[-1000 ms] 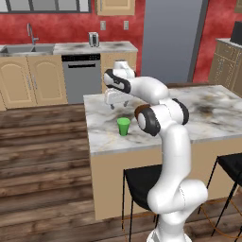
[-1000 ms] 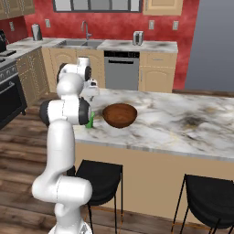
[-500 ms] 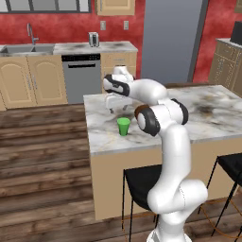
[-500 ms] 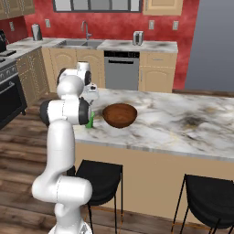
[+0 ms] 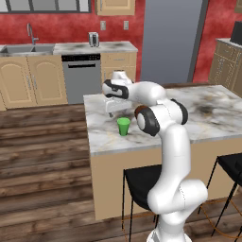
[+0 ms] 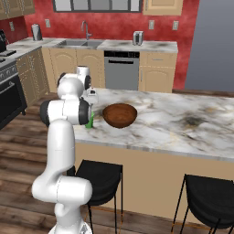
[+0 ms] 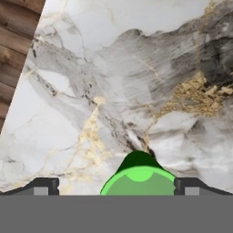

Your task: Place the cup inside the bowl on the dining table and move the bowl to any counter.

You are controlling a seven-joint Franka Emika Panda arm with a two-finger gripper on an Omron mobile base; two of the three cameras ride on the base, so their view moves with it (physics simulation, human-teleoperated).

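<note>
Green cup point(image 5: 123, 126) stands upright on the marbled table point(image 5: 208, 118) near its corner, just beside the dark wooden bowl point(image 6: 119, 114), not yet in it. The pincer point(image 7: 116, 185) has sunk lower over the past second and is now above and a little behind the cup's rim, jaws spread wide and holding nothing, so I'd say the grasp comes next

Marbled dining table point(image 6: 183, 128), green cup point(image 5: 123, 126), brown bowl point(image 6: 119, 114) upright
</note>
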